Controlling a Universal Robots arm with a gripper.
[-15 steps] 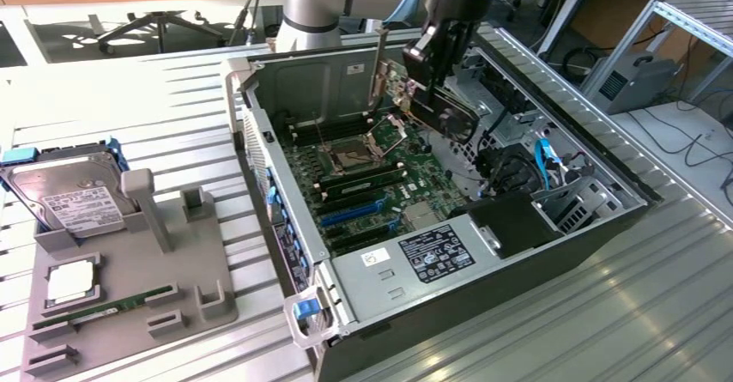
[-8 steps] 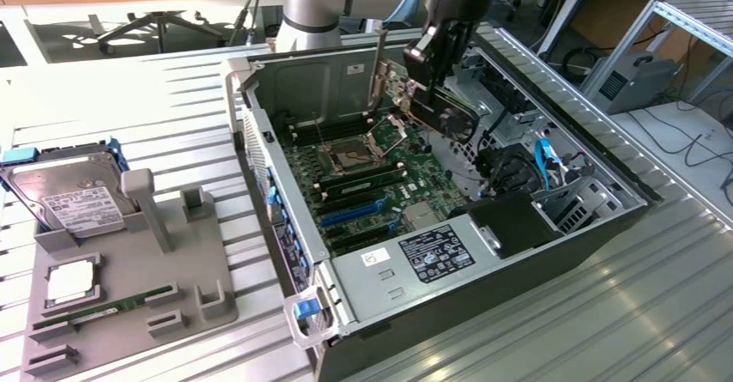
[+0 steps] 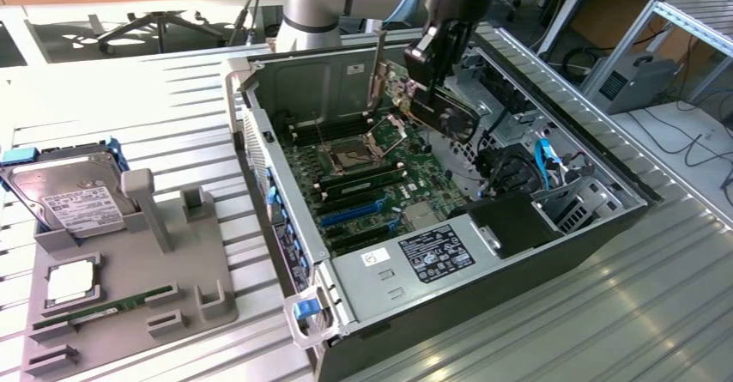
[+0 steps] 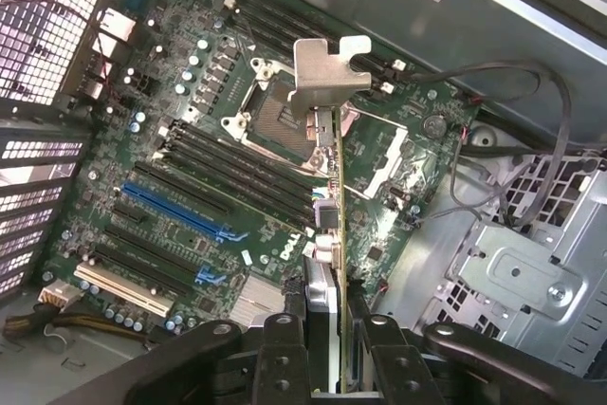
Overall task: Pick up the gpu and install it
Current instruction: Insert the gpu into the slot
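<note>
My gripper [image 3: 437,49] is shut on the gpu [image 3: 445,113], a dark card with a long silver bracket [image 3: 376,66] at one end. It hangs tilted inside the open computer case [image 3: 596,167], above the far part of the motherboard [image 3: 364,195], apart from the board. In the wrist view the gpu [image 4: 332,225] is seen edge-on between my fingers [image 4: 285,353], with my gripper [image 4: 332,359] closed around it and the bracket [image 4: 327,68] pointing away over the CPU socket [image 4: 270,111]. A blue slot [image 4: 175,212] lies on the board off to one side of the card.
On the exterior view's left stands a grey parts holder [image 3: 149,288] with a hard drive [image 3: 71,200], a CPU [image 3: 71,283] and a green RAM stick [image 3: 109,306]. Cables [image 4: 512,139] and a metal drive cage [image 3: 578,203] crowd the case beside the board.
</note>
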